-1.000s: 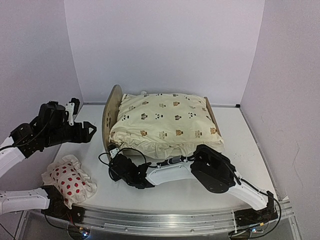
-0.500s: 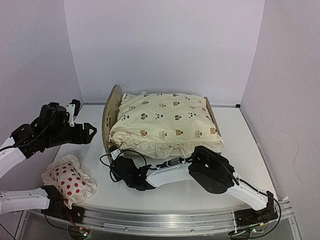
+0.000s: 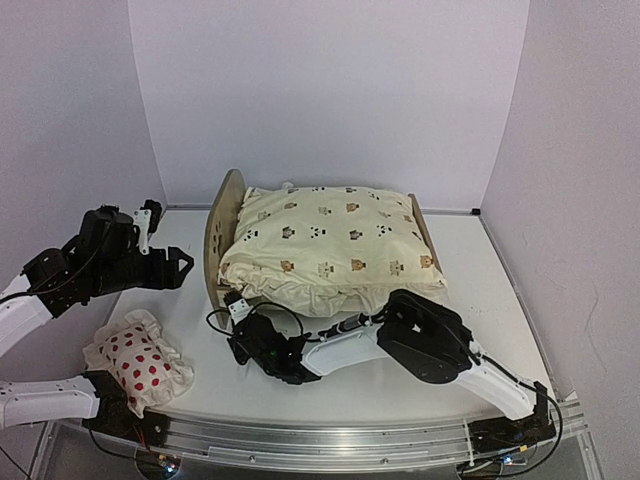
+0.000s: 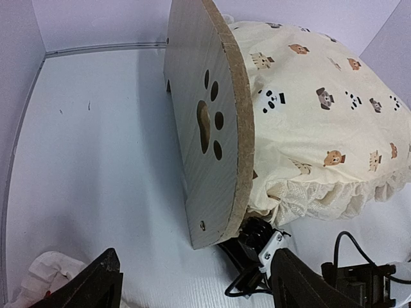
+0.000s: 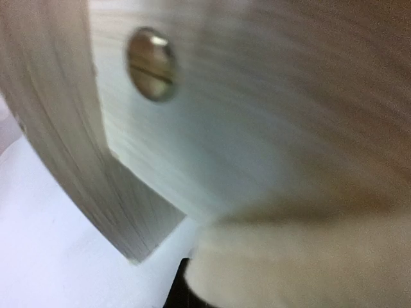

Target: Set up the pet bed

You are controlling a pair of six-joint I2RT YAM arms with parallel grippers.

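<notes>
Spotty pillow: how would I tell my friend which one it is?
Start at the white table, where the wooden pet bed stands in the middle under a big cream cushion. Look to the table's near left corner: the spotty pillow lies there. It is small, white and covered in red dots, while the cushion has little animal faces.

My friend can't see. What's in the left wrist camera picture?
A wooden pet bed on a white table, its paw-print headboard facing the camera, with a puffy cream animal-print cushion on it. The left gripper hangs open at the bottom edge.
</notes>
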